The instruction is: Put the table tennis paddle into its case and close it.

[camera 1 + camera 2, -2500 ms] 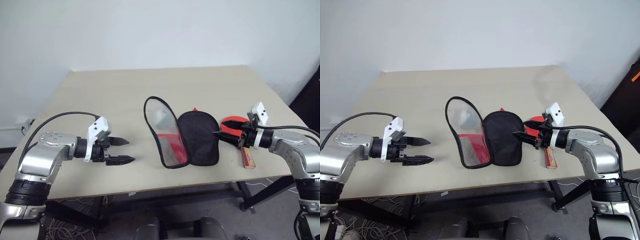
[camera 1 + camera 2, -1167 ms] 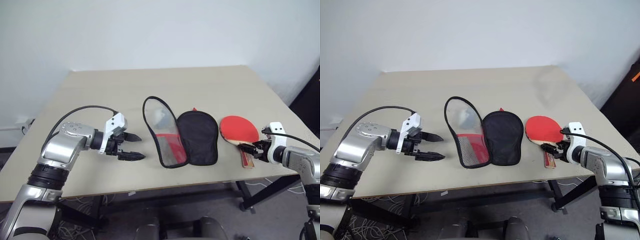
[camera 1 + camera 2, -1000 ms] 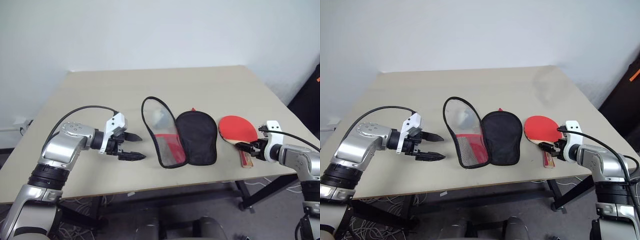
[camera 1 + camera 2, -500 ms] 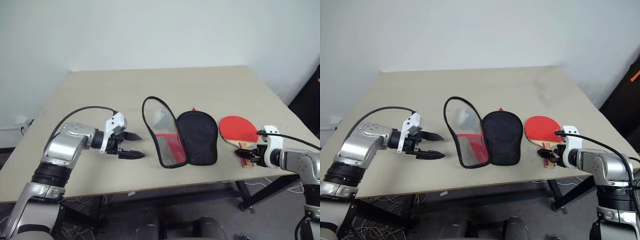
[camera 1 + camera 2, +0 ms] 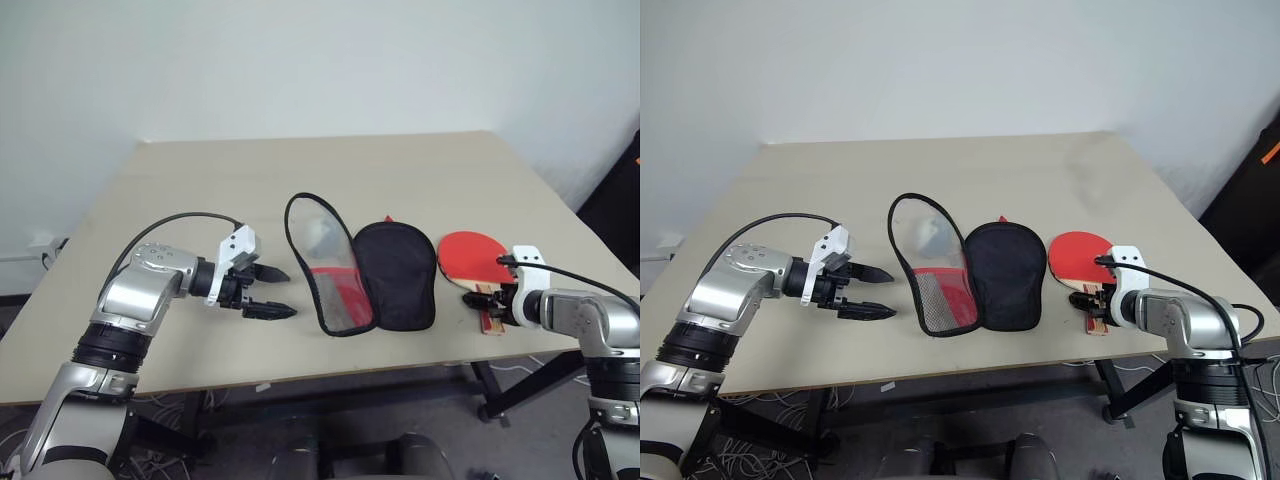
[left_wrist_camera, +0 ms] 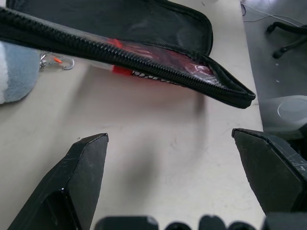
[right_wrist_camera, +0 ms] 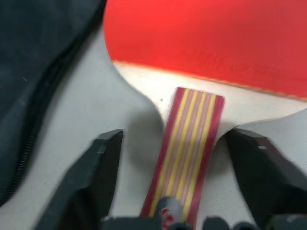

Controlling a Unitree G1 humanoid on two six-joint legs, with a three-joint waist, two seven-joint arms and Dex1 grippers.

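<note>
1. Beige surface (image 5: 300, 170) against a plain white wall is carrying everything in the scene.
2. Table tennis paddle (image 5: 476, 258) is lying flat near the right edge of the surface, red rubber face up, its striped red-and-yellow handle (image 7: 189, 148) pointing toward the robot.
3. Right gripper (image 7: 184, 182) is straddling the handle: its black fingers (image 7: 103, 163) are standing apart on either side of the wood, one on each flank, not yet pressing on it.
4. Its case (image 5: 365, 265) is lying just left of the paddle, unzipped and spread in two halves: a black fabric half beside the paddle, and a clear panel with black piping, red lining and mesh propped open farther left.
5. Left gripper (image 5: 268, 292) is hovering over the bare surface left of the case, fingers (image 6: 81, 167) spread wide and holding nothing.
6. Step in hand, as judged: the pick-up of the paddle by its handle. The next move is calling for the right fingers to close squarely on the handle, then a lift and a carry leftward, blade first, into the open case.
</note>
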